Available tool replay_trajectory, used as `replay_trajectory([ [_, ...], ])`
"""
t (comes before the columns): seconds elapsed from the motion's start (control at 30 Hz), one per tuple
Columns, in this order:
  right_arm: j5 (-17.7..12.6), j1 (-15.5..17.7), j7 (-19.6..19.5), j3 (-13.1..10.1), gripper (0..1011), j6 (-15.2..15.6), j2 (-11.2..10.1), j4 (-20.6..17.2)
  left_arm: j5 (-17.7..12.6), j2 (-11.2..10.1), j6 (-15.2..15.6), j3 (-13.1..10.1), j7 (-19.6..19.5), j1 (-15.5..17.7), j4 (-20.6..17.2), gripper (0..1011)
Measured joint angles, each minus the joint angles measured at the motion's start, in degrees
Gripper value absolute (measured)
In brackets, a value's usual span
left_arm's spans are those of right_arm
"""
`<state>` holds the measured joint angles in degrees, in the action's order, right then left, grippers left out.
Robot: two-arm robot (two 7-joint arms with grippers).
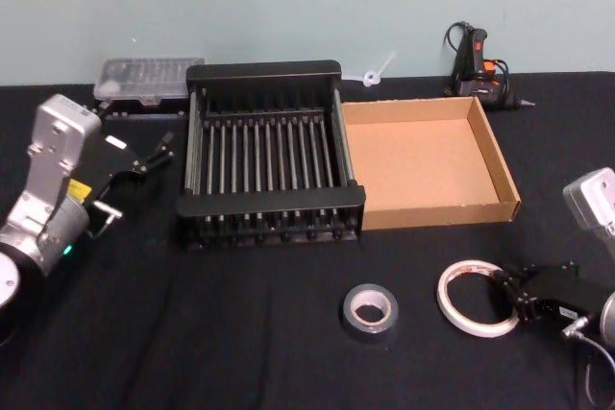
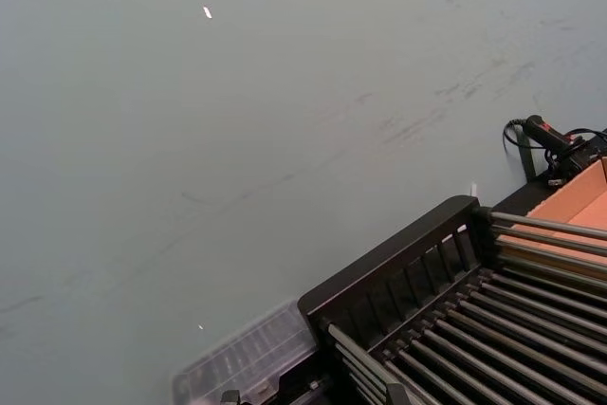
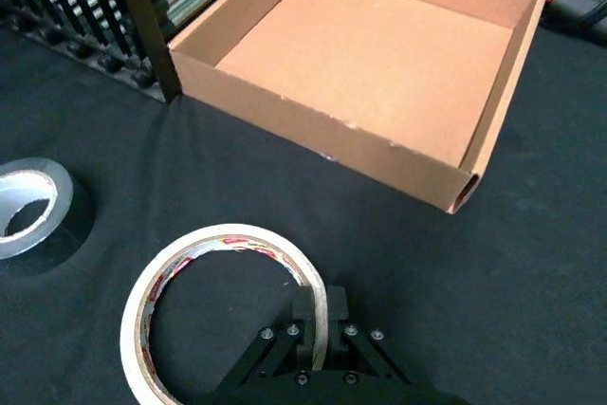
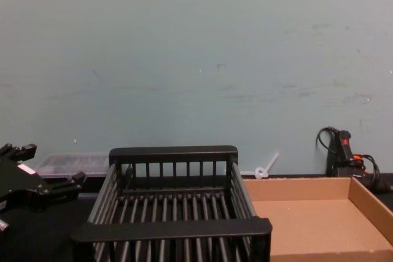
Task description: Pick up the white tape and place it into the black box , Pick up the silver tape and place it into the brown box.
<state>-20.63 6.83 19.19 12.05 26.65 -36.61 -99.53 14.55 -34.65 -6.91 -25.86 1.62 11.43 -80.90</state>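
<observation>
Right wrist view, white tape [image 3: 224, 305]: lying flat on the black cloth [image 3: 531, 225], nearest the lens, reddish print showing inside the ring.
Right wrist view, right gripper [image 3: 321, 327]: closing its two fingers on the near rim of the white tape, one finger inside the ring and one outside, rim pinched between them.
Right wrist view, silver tape [image 3: 30, 206]: resting flat beside the white tape, apart from it.
Right wrist view, brown box [image 3: 429, 173]: sitting beyond both rolls, touching the black box [image 3: 114, 21] at one corner.
Head view, right gripper [image 1: 506, 297]: gripping the right edge of the white tape [image 1: 473, 297] at the front right of the table.
Head view, silver tape [image 1: 370, 310]: lying in front of the black box [image 1: 269, 156], left of the white tape.
Head view, brown box [image 1: 500, 165]: standing just right of the black box, side walls touching.
Head view, left gripper [image 1: 154, 149]: hovering left of the black box, fingers spread apart, holding nothing.
Head view, glue gun [image 1: 478, 66]: lying behind the brown box by the wall.
Chest view, left gripper [image 4: 46, 173]: showing at lower left, beside the black box [image 4: 175, 228].
Left wrist view, black box [image 2: 398, 267]: lying next to a clear plastic case [image 2: 248, 359].
</observation>
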Motion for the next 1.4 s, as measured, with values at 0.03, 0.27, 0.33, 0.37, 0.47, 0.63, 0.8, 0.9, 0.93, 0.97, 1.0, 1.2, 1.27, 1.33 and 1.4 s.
replay_trajectory([
  [0.03,0.0,0.0,0.0,-0.1,97,0.0,0.0,-0.1,0.0,0.0,0.0,0.0,0.0,0.0,0.0,1001],
  [0.27,-0.2,-0.1,-0.4,-1.6,97,-0.8,0.5,-1.2,0.0,0.0,0.0,0.0,0.0,0.0,0.0,1001],
  [0.33,-0.3,-0.3,-0.6,-1.9,97,-1.0,0.7,-1.3,0.0,0.0,0.0,0.0,0.0,0.0,0.0,1001],
  [0.37,-0.3,-0.4,-0.7,-2.0,97,-1.1,0.8,-1.3,0.0,0.0,0.0,0.0,0.0,0.0,0.0,1001],
  [0.47,-0.3,-1.1,-1.0,-2.5,97,-1.7,1.2,-1.4,0.0,0.0,0.0,0.0,0.0,0.0,0.0,1001],
  [0.63,-0.1,-3.1,-1.4,-2.6,97,-2.9,2.0,-1.0,0.0,0.0,0.0,0.0,0.0,0.0,0.0,1001],
  [0.8,0.6,-5.7,-1.4,-2.2,97,-4.4,3.0,0.0,0.0,0.0,0.0,0.0,0.0,0.0,0.0,1001],
  [0.9,1.0,-7.0,-1.3,-1.8,97,-5.1,3.5,0.7,0.0,0.0,0.0,0.0,0.0,0.0,0.0,1001],
  [0.93,1.2,-8.0,-1.2,-1.6,97,-5.6,3.9,1.2,0.0,0.0,0.0,0.0,0.0,0.0,0.0,1001],
  [0.97,1.3,-8.5,-1.1,-1.4,97,-5.8,4.1,1.4,0.0,0.0,0.0,0.0,0.0,0.0,0.0,1001],
  [1.0,1.5,-9.0,-1.0,-1.3,97,-6.1,4.3,1.6,0.0,0.0,0.0,0.0,0.0,0.0,0.0,1001],
  [1.2,2.8,-13.1,-0.1,0.9,97,-8.2,6.0,3.7,0.0,0.0,0.0,0.0,0.0,0.0,0.0,1001],
  [1.27,3.3,-14.4,0.4,1.8,97,-8.8,6.5,4.5,0.0,0.0,0.0,0.0,0.0,0.0,0.0,1001],
  [1.33,3.7,-15.3,0.7,2.4,97,-9.2,7.0,5.0,0.0,0.0,0.0,0.0,0.0,0.0,0.0,1001],
  [1.4,4.2,-16.7,1.1,3.4,97,-9.6,7.6,6.1,0.0,0.0,0.0,0.0,0.0,0.0,0.0,1001],
])
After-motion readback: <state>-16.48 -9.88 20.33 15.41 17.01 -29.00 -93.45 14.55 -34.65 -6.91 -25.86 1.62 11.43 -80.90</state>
